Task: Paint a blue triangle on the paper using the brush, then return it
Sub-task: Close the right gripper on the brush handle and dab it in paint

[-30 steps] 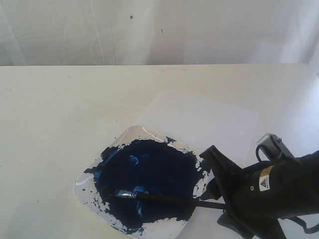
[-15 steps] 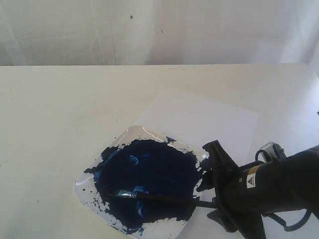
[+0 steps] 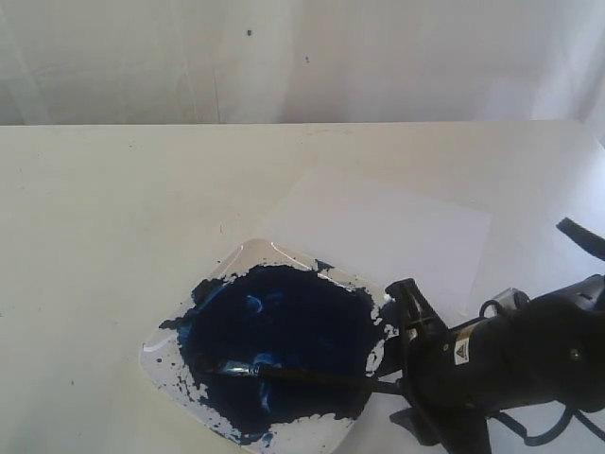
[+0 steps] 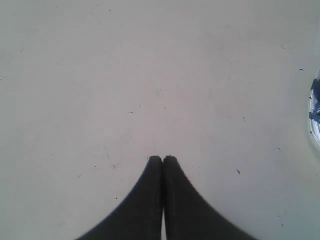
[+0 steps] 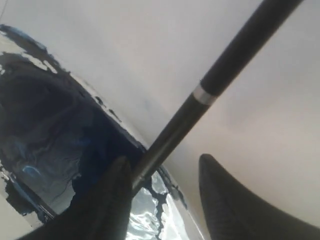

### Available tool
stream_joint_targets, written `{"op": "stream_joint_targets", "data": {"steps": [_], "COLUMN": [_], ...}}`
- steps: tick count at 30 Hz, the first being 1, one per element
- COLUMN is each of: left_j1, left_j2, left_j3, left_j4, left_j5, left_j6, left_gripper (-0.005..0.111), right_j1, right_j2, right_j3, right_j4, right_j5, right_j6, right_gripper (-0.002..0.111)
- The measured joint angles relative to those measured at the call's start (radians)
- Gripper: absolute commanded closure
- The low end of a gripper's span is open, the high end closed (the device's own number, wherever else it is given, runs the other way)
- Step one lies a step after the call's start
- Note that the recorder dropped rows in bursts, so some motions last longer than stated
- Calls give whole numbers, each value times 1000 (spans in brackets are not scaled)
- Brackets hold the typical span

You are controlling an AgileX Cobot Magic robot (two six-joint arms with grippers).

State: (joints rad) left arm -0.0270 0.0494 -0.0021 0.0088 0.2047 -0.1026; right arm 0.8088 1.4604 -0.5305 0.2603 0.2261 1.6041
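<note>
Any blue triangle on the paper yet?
No, the visible part of the paper is bare white in the exterior view, with no blue strokes on it.

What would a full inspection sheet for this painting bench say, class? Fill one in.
Surface: cream table, lightly specked.
Job's things: paper blank, no triangle seen; brush lying across the tray, bristles in the blue paint.
Clutter: nothing seen.
Grippers: left gripper shut above the table; right gripper open, astride the brush handle.
Cables: black cable beside the right arm.
Surroundings: white backdrop.
</note>
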Motion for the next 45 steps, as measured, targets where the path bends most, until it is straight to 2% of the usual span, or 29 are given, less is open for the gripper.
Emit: {"op": "stream_joint_targets", "data": {"steps": [35, 40, 45], "left_j1": [-18, -18, -18], "left_j2": [0, 0, 0], "left_j3": [0, 0, 0], "left_j4": [0, 0, 0], "left_j5": [0, 0, 0], "left_j6": [0, 0, 0], "left_gripper": [107, 107, 107], "right_j1": [-1, -1, -1], "right_j2": [88, 88, 88], "right_j3": [0, 0, 0], "right_j4": [-10, -28, -30], "right_j5": [-71, -62, -52], "right_j6": [56, 74, 78], "right_gripper": [69, 81, 81]}}
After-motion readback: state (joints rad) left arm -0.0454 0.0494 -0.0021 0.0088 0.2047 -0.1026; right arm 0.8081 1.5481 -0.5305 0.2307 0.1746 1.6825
